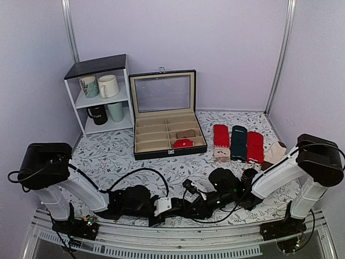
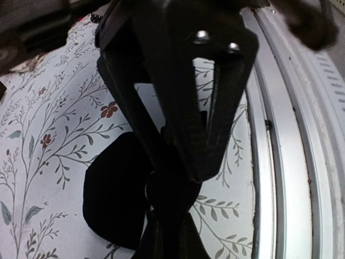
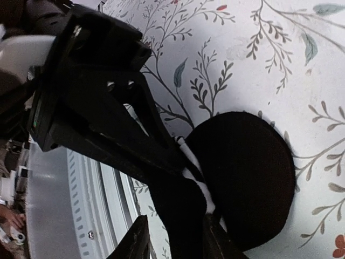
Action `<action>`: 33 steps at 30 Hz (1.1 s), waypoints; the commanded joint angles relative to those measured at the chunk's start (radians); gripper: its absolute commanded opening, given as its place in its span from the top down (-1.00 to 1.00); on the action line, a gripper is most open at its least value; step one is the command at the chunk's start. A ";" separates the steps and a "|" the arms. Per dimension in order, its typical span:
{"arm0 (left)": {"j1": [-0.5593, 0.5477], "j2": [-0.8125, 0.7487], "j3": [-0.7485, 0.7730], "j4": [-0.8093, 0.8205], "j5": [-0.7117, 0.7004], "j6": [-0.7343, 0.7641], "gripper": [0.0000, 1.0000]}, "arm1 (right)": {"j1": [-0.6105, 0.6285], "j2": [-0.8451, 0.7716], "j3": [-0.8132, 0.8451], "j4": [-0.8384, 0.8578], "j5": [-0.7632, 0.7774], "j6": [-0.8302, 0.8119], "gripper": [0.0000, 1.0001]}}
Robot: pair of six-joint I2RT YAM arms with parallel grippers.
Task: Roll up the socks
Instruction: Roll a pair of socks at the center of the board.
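The black socks (image 3: pixel 242 178) lie as a rounded bundle on the floral cloth at the table's front edge, with white cuff bands (image 3: pixel 195 181) showing. They also show in the left wrist view (image 2: pixel 113 189). In the top view they are hidden under the two grippers. My left gripper (image 2: pixel 164 226) is shut on the black fabric. My right gripper (image 3: pixel 178 232) is opening at the cuff end from the other side. The two grippers meet tip to tip: the left gripper (image 1: pixel 175 210) from the left, the right gripper (image 1: pixel 188 208) from the right.
The metal rail (image 2: pixel 280 162) of the front edge runs right beside the socks. Red (image 1: pixel 221 136), dark green (image 1: pixel 239 141) and red (image 1: pixel 255 145) socks lie at the back right. An open black box (image 1: pixel 161 154) and a white shelf (image 1: pixel 99 94) with mugs stand at the back.
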 commanded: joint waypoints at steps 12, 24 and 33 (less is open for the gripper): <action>0.123 0.116 0.035 -0.190 0.239 -0.208 1.00 | 0.214 -0.243 -0.272 0.287 0.624 -0.515 0.09; 0.143 0.176 0.058 -0.231 0.302 -0.244 1.00 | 0.274 -0.085 -0.195 0.323 0.637 -0.610 0.07; 0.143 0.182 0.060 -0.226 0.319 -0.242 1.00 | 0.274 0.018 -0.158 0.268 0.665 -0.547 0.39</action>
